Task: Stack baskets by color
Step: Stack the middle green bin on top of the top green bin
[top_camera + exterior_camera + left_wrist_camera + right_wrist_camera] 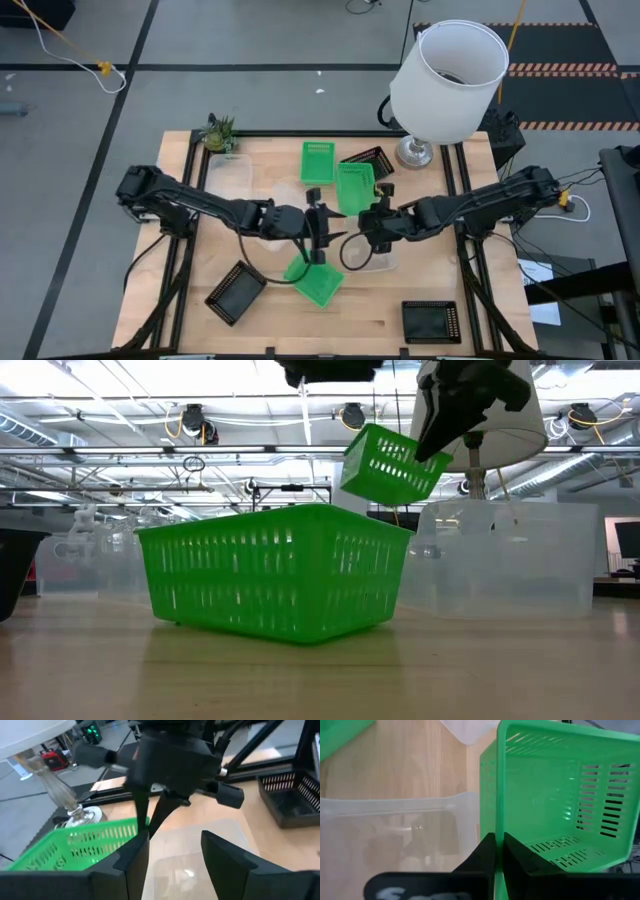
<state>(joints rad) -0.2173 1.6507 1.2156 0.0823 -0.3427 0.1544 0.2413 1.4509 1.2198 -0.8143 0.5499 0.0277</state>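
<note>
Wooden tabletop (pixel 270 335) holds unsorted baskets: right gripper (pixel 368 222), jaws pinching a bright green slotted plastic basket (pixel 354 187) aloft at centre, left gripper (pixel 318 222) spread over a green basket (pixel 318 282) at 6 o'clock; no stacks visible.

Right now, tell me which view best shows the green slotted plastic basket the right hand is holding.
The right wrist view: the green slotted plastic basket fills it, its wall pinched in the right hand. The low view shows it hanging tilted in the air; the high view shows it small; the left wrist view shows only one side.
</note>
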